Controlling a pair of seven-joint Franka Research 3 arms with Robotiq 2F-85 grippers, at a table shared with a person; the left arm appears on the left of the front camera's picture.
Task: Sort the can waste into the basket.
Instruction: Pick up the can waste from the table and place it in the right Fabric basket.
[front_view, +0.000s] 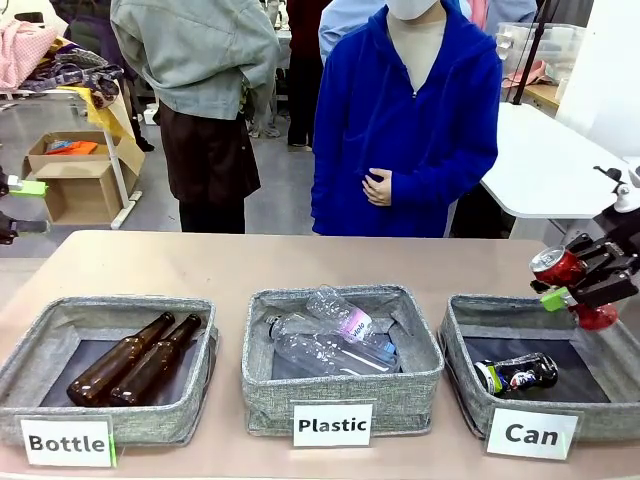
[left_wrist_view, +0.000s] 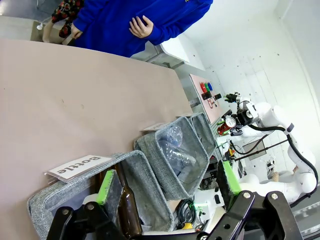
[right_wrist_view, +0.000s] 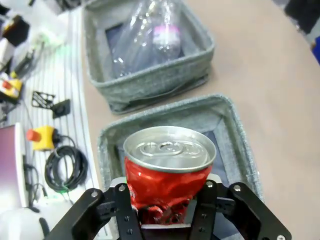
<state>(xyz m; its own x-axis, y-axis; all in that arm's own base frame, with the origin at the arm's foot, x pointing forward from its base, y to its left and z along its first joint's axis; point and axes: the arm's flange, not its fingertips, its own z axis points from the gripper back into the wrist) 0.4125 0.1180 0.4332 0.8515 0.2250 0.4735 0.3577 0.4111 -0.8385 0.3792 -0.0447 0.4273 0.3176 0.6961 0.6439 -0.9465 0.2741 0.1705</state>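
Observation:
The red can with a pinched waist hangs tilted over the back right of the grey "Can" basket. It sits between the fingers of my right gripper. In the right wrist view the red can shows its silver top, the jaws stand spread at its sides, and the basket lies right below. A black can lies on its side inside that basket. My left gripper is open with nothing in it, off the table's left end and farther back than the "Bottle" basket.
The "Plastic" basket in the middle holds clear plastic bottles. At the left, the "Bottle" basket holds two brown glass bottles. A person in a blue hoodie stands at the far side. Bare table runs behind the baskets.

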